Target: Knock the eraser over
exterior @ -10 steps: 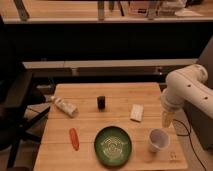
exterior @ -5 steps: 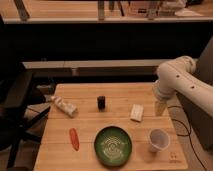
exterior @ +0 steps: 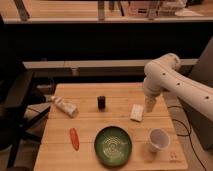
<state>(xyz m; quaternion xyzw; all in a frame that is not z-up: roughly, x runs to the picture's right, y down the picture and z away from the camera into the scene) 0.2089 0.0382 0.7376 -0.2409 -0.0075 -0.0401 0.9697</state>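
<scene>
The eraser (exterior: 101, 102), a small black block, stands upright near the middle of the wooden table (exterior: 90, 150). My gripper (exterior: 149, 106) hangs at the end of the white arm over the table's right side, just right of a flat white block (exterior: 137, 112). It is well to the right of the eraser and does not touch it.
A green plate (exterior: 113, 145) lies at the front centre and a white cup (exterior: 158, 139) at the front right. An orange carrot-like piece (exterior: 74, 138) lies front left. A wrapped white packet (exterior: 65, 105) lies at the back left. A dark chair (exterior: 15, 107) stands left of the table.
The arm has swung left and toward the back of the table, from above the cup to beside the white block. The eraser has not moved.
</scene>
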